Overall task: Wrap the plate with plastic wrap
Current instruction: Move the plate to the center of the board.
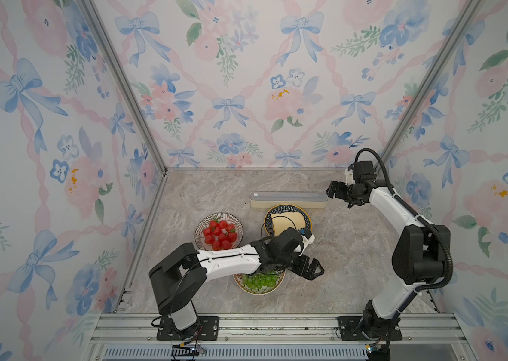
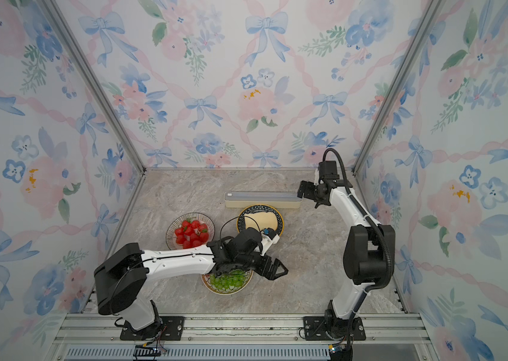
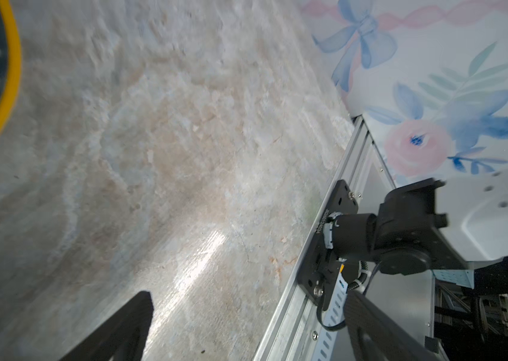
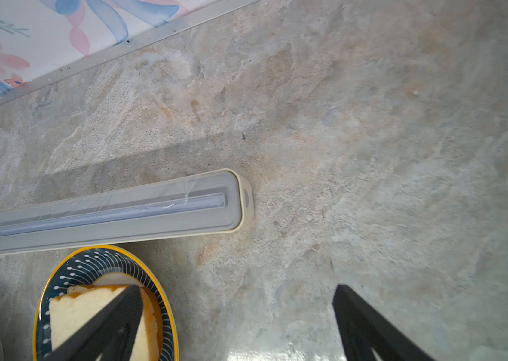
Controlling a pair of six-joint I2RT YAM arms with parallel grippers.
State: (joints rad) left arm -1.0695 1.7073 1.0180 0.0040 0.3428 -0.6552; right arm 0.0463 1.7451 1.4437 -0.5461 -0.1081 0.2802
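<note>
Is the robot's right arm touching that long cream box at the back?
Apart. The right wrist view shows the open fingers of the right gripper sitting clear of the plastic wrap box, with bare tabletop between them.

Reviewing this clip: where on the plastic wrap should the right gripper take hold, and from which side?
Probably the small raised pucker in the plastic wrap, near the end of the box closest to the open right gripper. Elsewhere the film lies flat on the grey top, so come from above, one finger on each side of the pucker.
</note>
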